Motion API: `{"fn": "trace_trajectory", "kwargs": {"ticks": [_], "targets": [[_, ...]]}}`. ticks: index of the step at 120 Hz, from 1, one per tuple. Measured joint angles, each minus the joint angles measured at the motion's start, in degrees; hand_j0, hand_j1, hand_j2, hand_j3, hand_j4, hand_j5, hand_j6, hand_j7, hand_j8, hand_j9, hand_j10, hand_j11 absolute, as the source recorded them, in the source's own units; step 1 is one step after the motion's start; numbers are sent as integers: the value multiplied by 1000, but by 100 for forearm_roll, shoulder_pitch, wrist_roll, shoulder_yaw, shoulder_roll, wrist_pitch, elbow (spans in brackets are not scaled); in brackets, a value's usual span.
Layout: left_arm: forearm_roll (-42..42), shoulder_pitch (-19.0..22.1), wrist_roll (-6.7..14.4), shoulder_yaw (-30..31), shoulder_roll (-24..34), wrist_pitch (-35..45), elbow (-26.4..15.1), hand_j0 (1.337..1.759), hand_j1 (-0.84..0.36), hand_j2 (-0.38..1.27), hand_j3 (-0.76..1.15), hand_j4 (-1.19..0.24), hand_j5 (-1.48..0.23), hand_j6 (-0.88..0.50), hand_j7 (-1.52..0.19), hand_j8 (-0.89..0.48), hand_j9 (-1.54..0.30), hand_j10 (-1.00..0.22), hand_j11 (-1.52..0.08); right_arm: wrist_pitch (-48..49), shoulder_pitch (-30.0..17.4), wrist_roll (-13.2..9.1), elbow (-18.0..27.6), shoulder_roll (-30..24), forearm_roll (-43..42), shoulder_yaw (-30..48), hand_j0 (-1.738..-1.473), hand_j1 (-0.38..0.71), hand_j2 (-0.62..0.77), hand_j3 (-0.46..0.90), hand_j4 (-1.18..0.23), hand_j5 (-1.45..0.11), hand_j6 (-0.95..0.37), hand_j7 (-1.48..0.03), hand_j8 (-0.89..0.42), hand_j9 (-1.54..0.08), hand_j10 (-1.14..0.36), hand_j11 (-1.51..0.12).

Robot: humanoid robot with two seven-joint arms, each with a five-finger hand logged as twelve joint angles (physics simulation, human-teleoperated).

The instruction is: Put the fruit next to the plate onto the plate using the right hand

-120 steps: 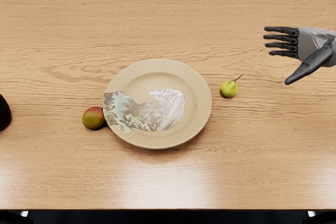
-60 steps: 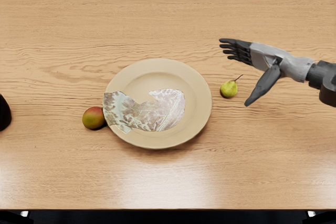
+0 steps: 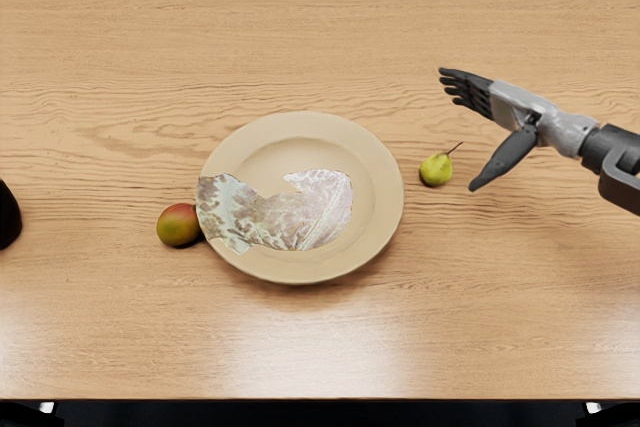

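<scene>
1. The right hand (image 3: 512,113) hangs to the right of the plate (image 3: 300,139) and a little farther back than the plate's middle. Its forearm comes in from the right edge of the view and slopes up toward the plate.
2. Its fingers (image 3: 462,87) are open and hold nothing. The four dark ones lie straight and close together, pointing toward the plate's far right side. The thumb (image 3: 498,159) stands apart from them and angles down and toward the plate.
3. The pear (image 3: 435,169) lies on the bench (image 3: 320,347) just right of the plate's rim, not touching it, with its stem pointing up and away from the plate. It sits between the rim and the thumb tip, near the thumb but clear of it, and nothing is closed on it.
4. A red-and-green fruit (image 3: 178,225) lies on the bench at the plate's lower left rim. It seems to touch the edge of the pale leaf (image 3: 285,212) that hangs over the rim there.
5. The leaf covers the plate's lower left half, while its upper and right parts are bare.
6. Bare wood runs all round the plate: a wide strip behind it, a wide strip in front of it down to the bench's near edge, and open surface right of the pear under the forearm.
7. The left hand (image 3: 6,215) shows only as a dark rounded shape at the view's left edge, well left of the plate, and its state cannot be told.
</scene>
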Motion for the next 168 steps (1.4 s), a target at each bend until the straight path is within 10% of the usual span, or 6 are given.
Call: {"fn": "trace_trajectory", "kwargs": {"ticks": [88,168], "targets": [[0,0,0,1,0,0,0,1658,346,0,0,-2,-3,-2,-3,-2,-3,-2,-3,-264,-348,204,-1211,922,269,-126,-1658,-297,-5,0,-48,-59,-48,-59,-48,-59,-47,-59],[1,0,0,0,0,0,0,1658,346,1,0,-2,-3,-2,-3,-2,-3,-2,-3,-277,-363,188,-1482,1321,307,-295,-1658,64,-57,0,-372,-464,-374,-461,-370,-463,-368,-462]]}}
